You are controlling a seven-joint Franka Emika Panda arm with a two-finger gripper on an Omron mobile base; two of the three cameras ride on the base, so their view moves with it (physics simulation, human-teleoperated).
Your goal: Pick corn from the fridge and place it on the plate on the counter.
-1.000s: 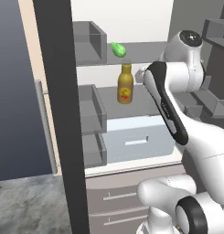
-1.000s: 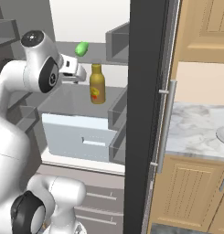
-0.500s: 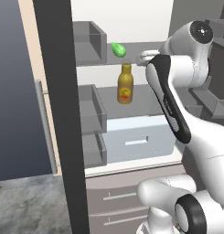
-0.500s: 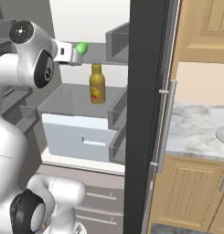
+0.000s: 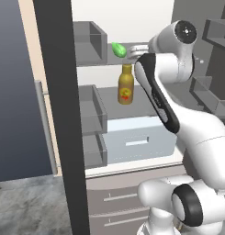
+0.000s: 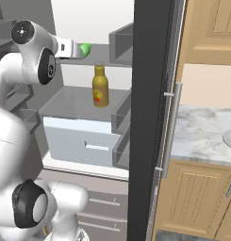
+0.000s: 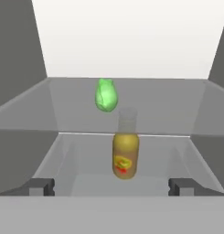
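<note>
We see the corn (image 5: 118, 49) lying on the fridge's (image 5: 132, 18) upper shelf (image 7: 177, 109), above the amber bottle (image 5: 126, 84). Our claw (image 7: 111, 186) sits level with that shelf, its fingers spread wide apart and gripping nothing.

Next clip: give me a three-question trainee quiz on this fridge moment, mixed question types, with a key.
1. True or false: the gripper is shut on the corn.
2. Which shelf of the fridge bears the corn: A) the upper glass shelf, B) the shelf with the amber bottle, C) the blue-grey drawer?
3. Fill in: seen in the right base view, the plate lies on the ______ beyond the fridge door.

Key
1. False: the jaws stand open, short of the corn.
2. A: the bottle stands one shelf lower.
3. counter
</note>
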